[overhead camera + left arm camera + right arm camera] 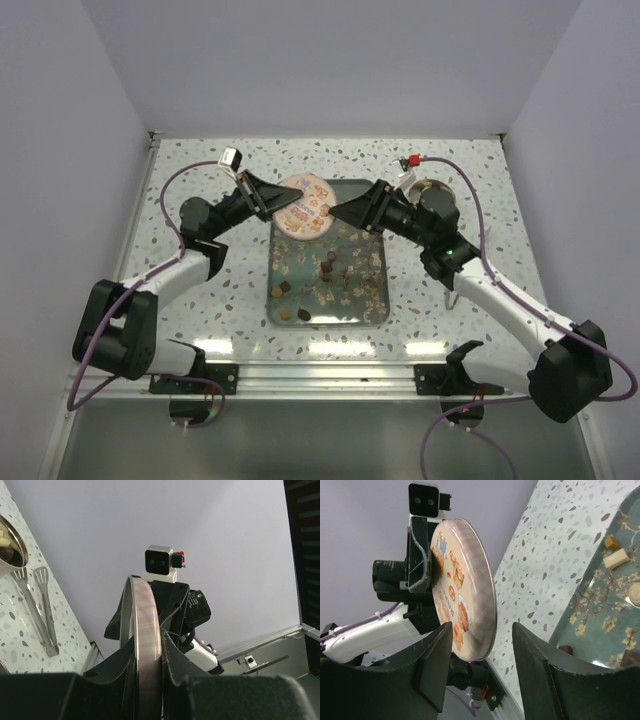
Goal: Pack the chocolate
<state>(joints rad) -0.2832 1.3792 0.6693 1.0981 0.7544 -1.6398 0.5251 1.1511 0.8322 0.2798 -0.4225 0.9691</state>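
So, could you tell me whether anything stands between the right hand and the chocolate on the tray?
Yes: the round lid, clamped on edge by the left hand, sits in the right hand's open gap over the tray's far end. The chocolate itself lies uncovered.

The lid point(303, 208) blocks the tray's point(377, 262) 12 o'clock end, flanked by the left gripper point(272, 203) at 9 and the right gripper point(335, 213) at 3. The 6 o'clock half lies open from above. The bowl point(432, 188) sits off the tray at 2 o'clock, the tongs at 3 to 4.
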